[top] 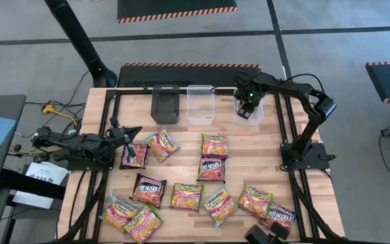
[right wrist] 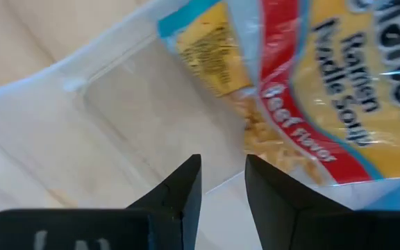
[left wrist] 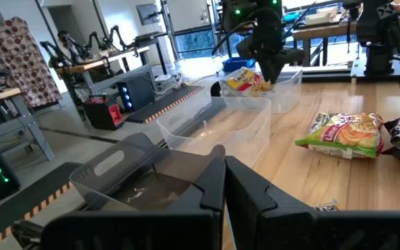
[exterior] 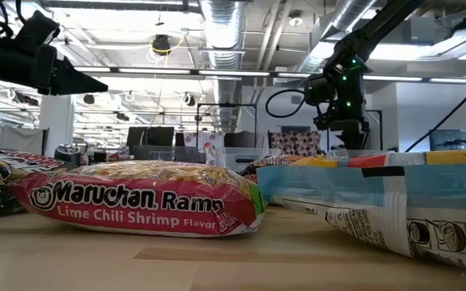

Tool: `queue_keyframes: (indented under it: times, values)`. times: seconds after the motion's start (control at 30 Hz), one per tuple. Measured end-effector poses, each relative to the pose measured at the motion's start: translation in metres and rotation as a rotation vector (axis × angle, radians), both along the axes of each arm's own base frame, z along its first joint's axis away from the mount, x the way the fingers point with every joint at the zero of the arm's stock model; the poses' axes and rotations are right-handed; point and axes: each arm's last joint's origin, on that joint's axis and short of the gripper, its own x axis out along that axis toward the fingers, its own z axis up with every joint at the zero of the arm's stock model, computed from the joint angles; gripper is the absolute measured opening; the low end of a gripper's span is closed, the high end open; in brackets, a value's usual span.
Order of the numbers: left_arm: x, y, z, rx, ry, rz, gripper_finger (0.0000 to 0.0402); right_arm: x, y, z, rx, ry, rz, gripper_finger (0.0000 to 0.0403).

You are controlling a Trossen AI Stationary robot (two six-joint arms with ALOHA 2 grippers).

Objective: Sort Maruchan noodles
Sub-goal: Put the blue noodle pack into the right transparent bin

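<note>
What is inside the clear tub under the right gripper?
A Beef Flavor ramen packet lies in the clear tub; the right gripper hovers above. Anything beneath the packet is covered.

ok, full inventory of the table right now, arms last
flat plastic Maruchan ramen packets: eleven loose, mostly orange-yellow-green, some dark, spread over the table's middle and near half
beef-flavour ramen packet: one, yellow and red with light blue edge, inside the right clear tub
clear plastic tubs: two, far edge, middle and right
black plastic tub: one, far edge, left of the clear ones
wooden table: one, light wood, black frame
left gripper: shut, at the left side, holding nothing
right gripper: open, over the right clear tub
</note>
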Motion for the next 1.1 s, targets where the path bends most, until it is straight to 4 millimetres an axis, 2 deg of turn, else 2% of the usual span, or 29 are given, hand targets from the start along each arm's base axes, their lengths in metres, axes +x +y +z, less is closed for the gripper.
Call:
queue_keyframes:
  times: [0.2, 0.73, 1.03, 1.1]
  values:
    - [0.000, 0.000, 0.000, 0.000, 0.000, 0.000, 0.0000, -0.003, -0.007, 0.000, -0.021, -0.023, -0.026, 0.0132]
    - [0.000, 0.000, 0.000, 0.000, 0.000, 0.000, 0.0000, -0.002, -0.001, -0.001, 0.077, -0.099, -0.199, 0.0132]
    - [0.000, 0.000, 0.000, 0.000, 0.000, 0.000, 0.0000, -0.004, -0.010, -0.001, 0.042, -0.142, -0.277, 0.0132]
    - [0.000, 0.000, 0.000, 0.000, 0.000, 0.000, 0.0000, -0.003, -0.014, -0.006, 0.045, -0.140, -0.302, 0.0132]
